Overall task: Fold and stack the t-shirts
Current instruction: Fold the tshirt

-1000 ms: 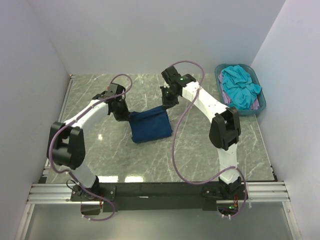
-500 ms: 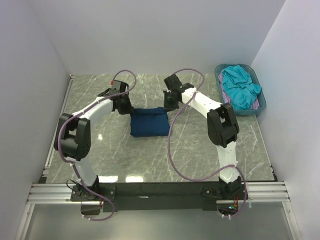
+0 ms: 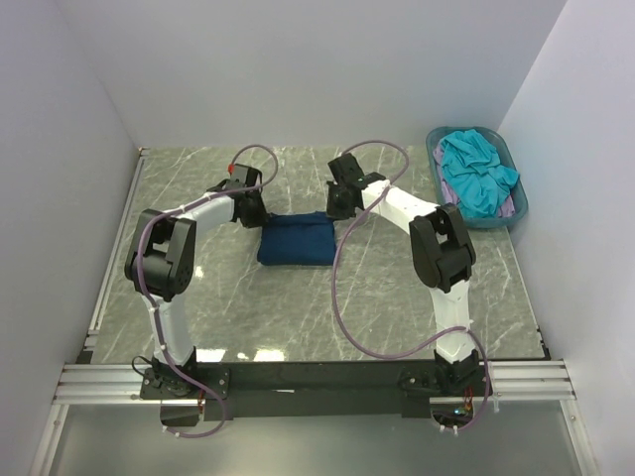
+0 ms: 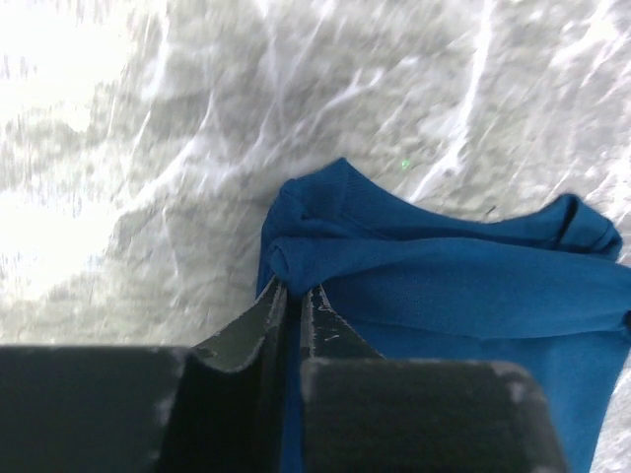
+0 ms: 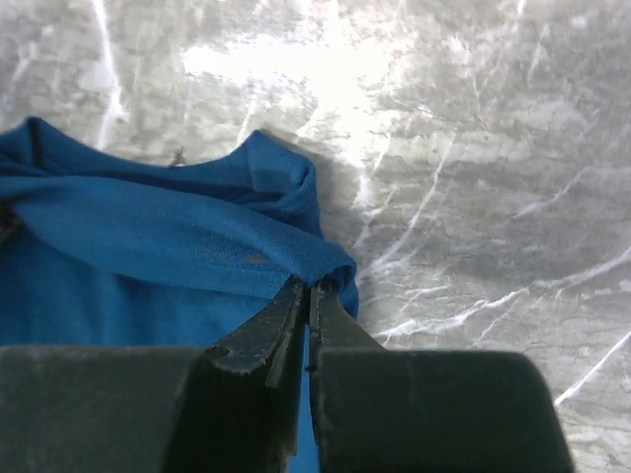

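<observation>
My left pincer [image 4: 294,291] and right pincer [image 5: 306,288] each pinch a rumpled corner of the soft navy t-shirt [image 3: 295,241], a folded rectangle at centre frame on the glossy veined marble table [image 3: 298,307].

navy tee [image 3: 295,241]: folded, mid-table | turquoise tee [image 3: 476,171]: crumpled in basket [image 3: 434,149] | lilac tee [image 3: 508,207]: beneath it

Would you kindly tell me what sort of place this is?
Probably a robotics lab test cell: plain white partition walls box in a grey marble-patterned tabletop, two white arms are bolted to an aluminium rail, and a teal plastic basket holds turquoise cloth.
</observation>
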Controlling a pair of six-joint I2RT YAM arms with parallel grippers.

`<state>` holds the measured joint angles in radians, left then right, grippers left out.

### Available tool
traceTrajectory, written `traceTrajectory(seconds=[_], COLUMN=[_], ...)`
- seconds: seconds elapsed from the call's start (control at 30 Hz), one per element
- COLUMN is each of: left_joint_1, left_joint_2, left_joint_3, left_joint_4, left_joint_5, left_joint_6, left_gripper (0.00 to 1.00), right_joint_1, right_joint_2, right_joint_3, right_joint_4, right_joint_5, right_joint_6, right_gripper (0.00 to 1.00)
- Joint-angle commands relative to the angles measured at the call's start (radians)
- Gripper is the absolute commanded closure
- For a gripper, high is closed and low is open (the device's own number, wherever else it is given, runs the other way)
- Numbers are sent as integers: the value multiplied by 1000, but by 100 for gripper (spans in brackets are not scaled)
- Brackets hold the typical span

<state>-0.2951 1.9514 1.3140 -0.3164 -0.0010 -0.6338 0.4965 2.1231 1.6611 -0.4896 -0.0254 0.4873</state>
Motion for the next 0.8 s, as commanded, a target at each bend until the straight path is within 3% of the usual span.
traceTrajectory(seconds=[0.0, 0.03, 0.07, 0.17, 0.27, 0.33, 0.43, 0.57, 0.77], left_joint_1=[13, 11, 11, 8, -1, -13, -48, -96, -131], left_joint_2=[-14, -17, -28, -67, -127, -167, -256, -359, -352], left_joint_3=[27, 28, 31, 36, 33, 19, -16, -71, -171], left_joint_4=[60, 60, 54, 34, -3, -21, -35, -55, 83], left_joint_5=[-54, -54, -57, -60, -67, -79, -122, -131, -8], left_joint_6=[43, 49, 52, 63, 51, 37, 37, 23, 6], left_gripper=[85, 82, 75, 69, 56, 38, 23, 25, 44], right_joint_1=[-21, -21, -21, -21, -19, -19, -19, -16, -18], right_joint_2=[-49, -52, -55, -80, -132, -184, -247, -305, -238], right_joint_3=[-14, -17, -17, 3, 19, 0, -53, -178, -187], right_joint_4=[43, 42, 40, 17, 8, 25, 74, 215, 325], right_joint_5=[68, 70, 71, 59, 35, -10, -108, -266, -477], right_joint_6=[11, 17, 16, 2, -27, -51, -76, -93, -98], right_gripper=[93, 92, 83, 62, 55, 53, 53, 53, 55])
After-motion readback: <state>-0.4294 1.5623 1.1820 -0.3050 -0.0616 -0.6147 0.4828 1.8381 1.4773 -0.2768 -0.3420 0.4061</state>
